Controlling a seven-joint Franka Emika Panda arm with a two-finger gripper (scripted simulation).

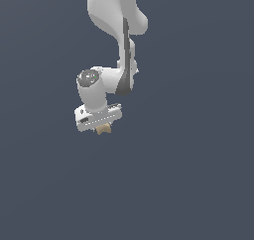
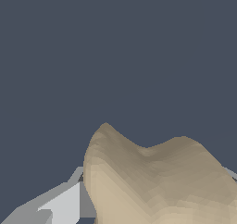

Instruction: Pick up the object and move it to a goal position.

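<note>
Plainly, the grasp is the step in hand, or it has just been made. In the exterior view the 1 white arm [image 1: 121, 45] reaches down and its hand [image 1: 102, 128] sits right over the object [image 1: 103, 129], a small tan lump of which only a sliver shows under the hand's body. In the wrist view the object [image 2: 157, 181] fills the lower part of the picture, very close to the camera, with a pale grey finger [image 2: 60, 204] showing beside it on 1 side and a thin grey edge on the other. So the lump lies between the fingers, which look narrowed around it, but whether they truly press on it I cannot tell; the contact itself is hidden. Nor can I tell whether the object rests on the dark worktop [image 1: 188, 184] or is already raised off it. No goal marker shows in either view. Next, I judge, the move calls for a firm closing if that is not done, then a straight lift before carrying the lump toward the goal.
</note>
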